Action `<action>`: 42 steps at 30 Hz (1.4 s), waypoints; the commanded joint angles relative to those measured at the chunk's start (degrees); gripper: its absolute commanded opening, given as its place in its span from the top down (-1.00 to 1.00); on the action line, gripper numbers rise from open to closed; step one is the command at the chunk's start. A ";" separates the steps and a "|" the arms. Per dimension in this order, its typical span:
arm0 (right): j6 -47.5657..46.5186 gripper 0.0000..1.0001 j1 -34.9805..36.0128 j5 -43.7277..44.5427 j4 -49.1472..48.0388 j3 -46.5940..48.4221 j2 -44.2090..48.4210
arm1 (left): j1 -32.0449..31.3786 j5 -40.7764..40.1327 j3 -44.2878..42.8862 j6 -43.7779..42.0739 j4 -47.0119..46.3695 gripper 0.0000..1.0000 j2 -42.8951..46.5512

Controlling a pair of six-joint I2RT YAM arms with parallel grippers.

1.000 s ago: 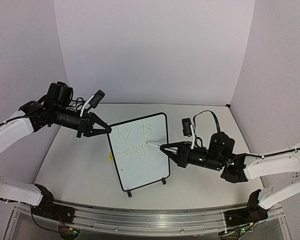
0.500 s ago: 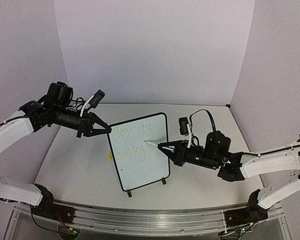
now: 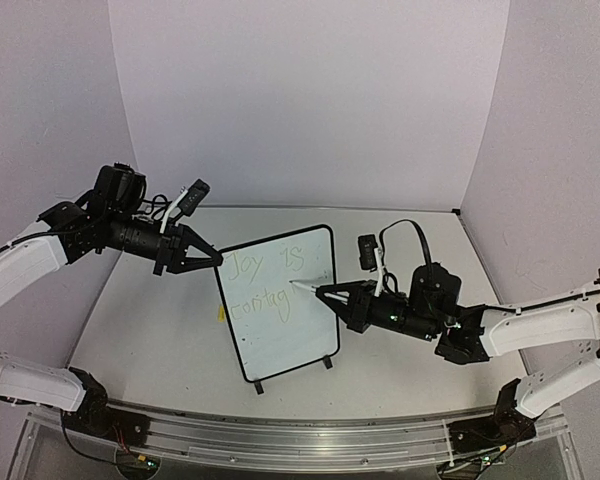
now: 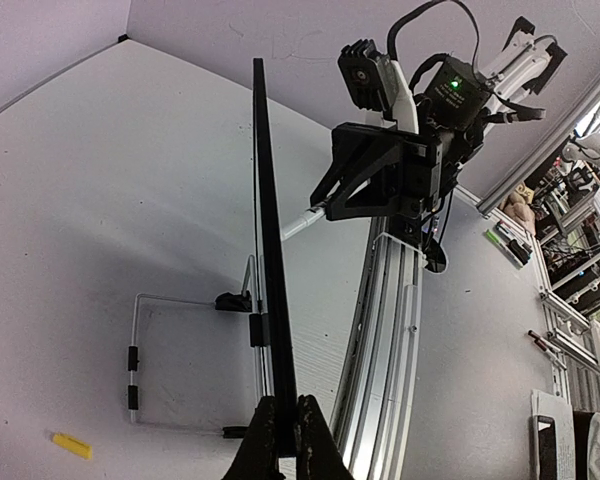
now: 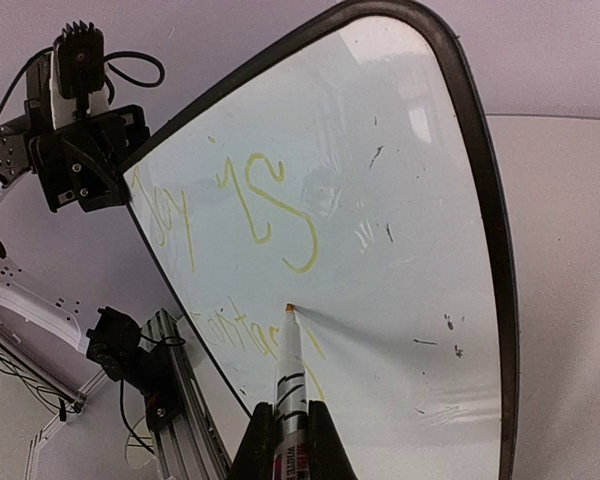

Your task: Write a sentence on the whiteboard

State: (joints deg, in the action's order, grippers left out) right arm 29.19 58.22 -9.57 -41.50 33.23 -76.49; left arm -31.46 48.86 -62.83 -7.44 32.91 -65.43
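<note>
Pale grey table [image 3: 150, 325], lilac walls [image 3: 310, 100], left jaws clamping whiteboard [image 3: 285, 328], right jaws clamping marker [image 5: 289, 390].

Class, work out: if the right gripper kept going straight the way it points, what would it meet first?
The whiteboard: the marker in the right gripper points at its white face, tip seemingly on or just off it, amid the sentence.
</note>
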 commanded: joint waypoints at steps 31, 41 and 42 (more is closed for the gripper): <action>-0.98 1.00 -0.19 -0.29 8.18 -5.61 13.35 | -0.35 0.51 0.34 -0.18 1.20 1.00 0.05; -2.22 1.00 -0.14 -0.18 7.76 -3.37 9.10 | -0.35 0.36 0.41 -0.23 1.28 1.00 0.11; -2.34 1.00 -0.16 0.07 7.70 -3.10 8.77 | -0.35 0.27 0.42 -0.25 1.28 1.00 0.18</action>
State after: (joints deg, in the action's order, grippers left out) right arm 28.31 58.17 -10.30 -32.81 28.10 -66.83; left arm -31.51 48.88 -62.83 -7.49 32.93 -65.43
